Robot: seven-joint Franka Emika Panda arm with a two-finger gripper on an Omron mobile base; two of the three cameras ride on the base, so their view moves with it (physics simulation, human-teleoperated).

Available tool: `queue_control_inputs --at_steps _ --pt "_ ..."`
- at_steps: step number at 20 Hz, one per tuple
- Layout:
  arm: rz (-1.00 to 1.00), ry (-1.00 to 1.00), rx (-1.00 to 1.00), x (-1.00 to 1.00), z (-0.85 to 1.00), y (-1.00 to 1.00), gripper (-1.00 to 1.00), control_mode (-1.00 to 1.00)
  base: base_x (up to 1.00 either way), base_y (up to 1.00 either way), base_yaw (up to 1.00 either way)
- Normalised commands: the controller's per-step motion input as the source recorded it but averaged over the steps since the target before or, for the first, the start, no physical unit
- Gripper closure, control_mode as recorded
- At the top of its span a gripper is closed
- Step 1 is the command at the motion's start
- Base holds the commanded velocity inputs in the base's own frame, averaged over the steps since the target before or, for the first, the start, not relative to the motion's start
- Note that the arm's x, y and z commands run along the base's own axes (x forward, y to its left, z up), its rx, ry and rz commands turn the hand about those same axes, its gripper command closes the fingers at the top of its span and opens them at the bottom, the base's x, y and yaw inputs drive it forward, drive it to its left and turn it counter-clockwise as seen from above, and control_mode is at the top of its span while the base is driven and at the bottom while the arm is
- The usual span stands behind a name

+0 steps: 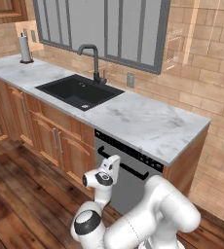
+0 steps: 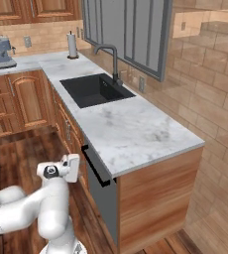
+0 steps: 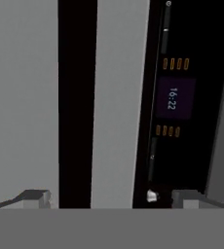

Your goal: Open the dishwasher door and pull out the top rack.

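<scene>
While the dishwasher door (image 1: 126, 182) sits shut under the table (image 1: 143, 121), we hold our gripper (image 3: 111, 198) spread wide and empty before its black handle (image 3: 75, 102); next we judge: advance, straddle the bar, clamp.

The arm (image 1: 148, 214) hides the dishwasher door's (image 1: 128, 187) lower part.

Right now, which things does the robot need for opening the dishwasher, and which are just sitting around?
For the job:
- dishwasher door, shut
- its black bar handle
- the open fingers, close in front of the door

Just sitting around:
- sink
- faucet
- paper towel roll
- coffee machine
- wooden cabinet doors
</scene>
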Motion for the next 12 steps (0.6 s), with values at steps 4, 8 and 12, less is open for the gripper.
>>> queue_control_inputs --at_steps 4,8,12 --pt "0.0 0.0 0.0 0.28 -0.25 -0.01 -1.0 -1.0 0.0 0.0 0.0" --pt "0.0 0.0 0.0 0.28 -0.25 0.0 -1.0 -1.0 0.0 0.0 0.0" --pt "0.0 0.0 0.0 0.24 -0.27 0.0 -1.0 -1.0 0.0 0.0 0.0"
